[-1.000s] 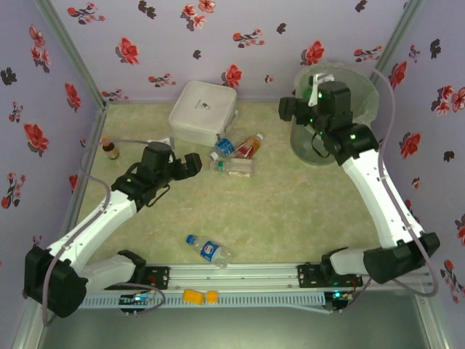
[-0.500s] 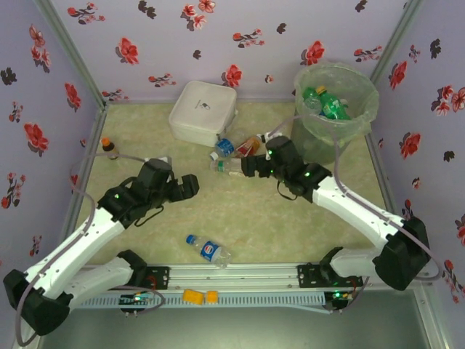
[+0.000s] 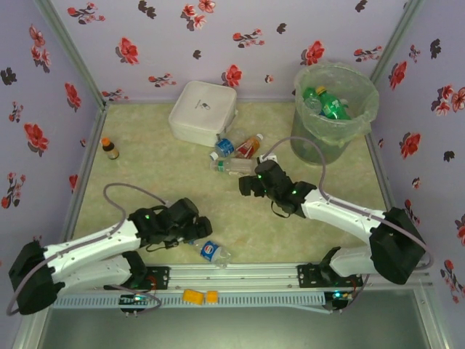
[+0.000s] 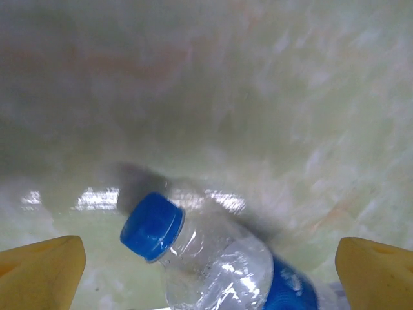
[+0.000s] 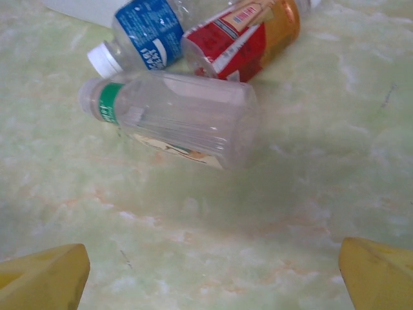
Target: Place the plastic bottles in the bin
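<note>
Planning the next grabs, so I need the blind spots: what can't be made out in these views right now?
Top view: how many bottles sit in the bin; the green bottles on top cover whatever lies below.
Left wrist: the blue-capped bottle is cut off by the bottom edge.
Right wrist: the blue-label bottle and red-label bottle run past the top edge.
Top view: the brown bottle has a label too small to read.

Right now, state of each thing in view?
Left gripper, open, empty.
Right gripper, open, empty.
Clear blue-capped plastic bottle, lying, capped.
Clear green-banded plastic bottle, lying.
Blue-labelled plastic bottle, lying, capped.
Red-orange plastic bottle, lying.
Round grey-green bin, upright, holds green bottles.
White square box, lid shut.
Small brown bottle, upright, capped.
</note>
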You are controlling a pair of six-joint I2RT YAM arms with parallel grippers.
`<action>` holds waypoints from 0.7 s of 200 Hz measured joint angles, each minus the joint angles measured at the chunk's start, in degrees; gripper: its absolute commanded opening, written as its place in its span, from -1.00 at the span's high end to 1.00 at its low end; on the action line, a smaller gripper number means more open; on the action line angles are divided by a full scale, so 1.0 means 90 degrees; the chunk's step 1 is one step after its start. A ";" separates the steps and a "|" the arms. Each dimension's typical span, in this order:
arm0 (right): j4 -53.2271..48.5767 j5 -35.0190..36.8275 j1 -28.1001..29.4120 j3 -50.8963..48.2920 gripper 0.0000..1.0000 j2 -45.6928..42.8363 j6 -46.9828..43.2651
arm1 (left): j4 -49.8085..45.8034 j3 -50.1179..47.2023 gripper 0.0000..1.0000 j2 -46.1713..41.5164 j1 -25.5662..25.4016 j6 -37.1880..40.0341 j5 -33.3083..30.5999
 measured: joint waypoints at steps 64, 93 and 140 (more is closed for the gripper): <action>0.0002 0.0345 0.0000 -0.0306 -0.99 -0.0542 0.0119 | 0.0471 -0.0002 -1.00 0.0692 -0.0544 -0.0622 0.0338; -0.0073 0.0447 0.0002 -0.0408 -0.99 -0.0607 0.0146 | 0.0794 -0.0002 -1.00 0.0928 -0.0544 -0.0724 0.0338; -0.0342 0.0568 0.0002 -0.0408 -0.99 -0.0906 0.0138 | 0.1139 0.0049 -0.97 0.1579 -0.0435 -0.0719 0.0338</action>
